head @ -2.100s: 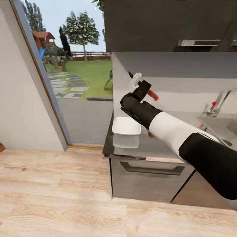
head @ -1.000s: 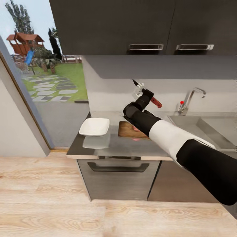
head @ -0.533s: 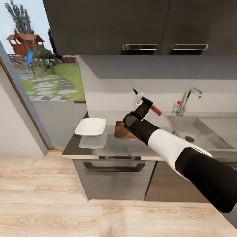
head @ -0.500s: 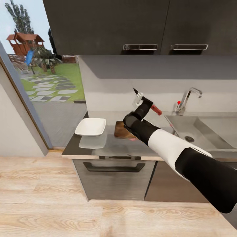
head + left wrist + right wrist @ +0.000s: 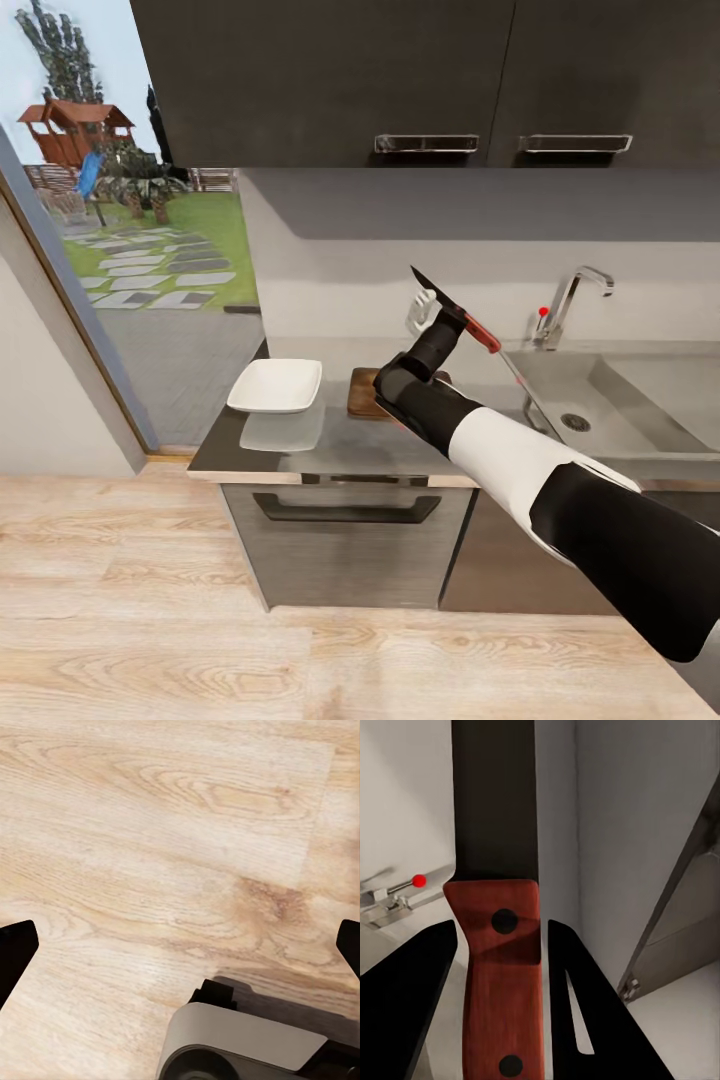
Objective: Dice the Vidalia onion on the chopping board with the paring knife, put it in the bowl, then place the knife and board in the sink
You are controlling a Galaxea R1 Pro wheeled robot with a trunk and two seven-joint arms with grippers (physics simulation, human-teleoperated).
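The paring knife [image 5: 455,306] is held clamped in the right claw [image 5: 440,312] above the chopping board [image 5: 368,392] on the counter [image 5: 330,445], so dicing seems in hand, calling for a lowered blade.

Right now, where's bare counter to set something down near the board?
Bare countertop along the front edge, below the bowl and chopping board, and a narrow gap between those two. The sink basin looks open around its drain. It is crowded over the board: the right gripper holds the paring knife above it.
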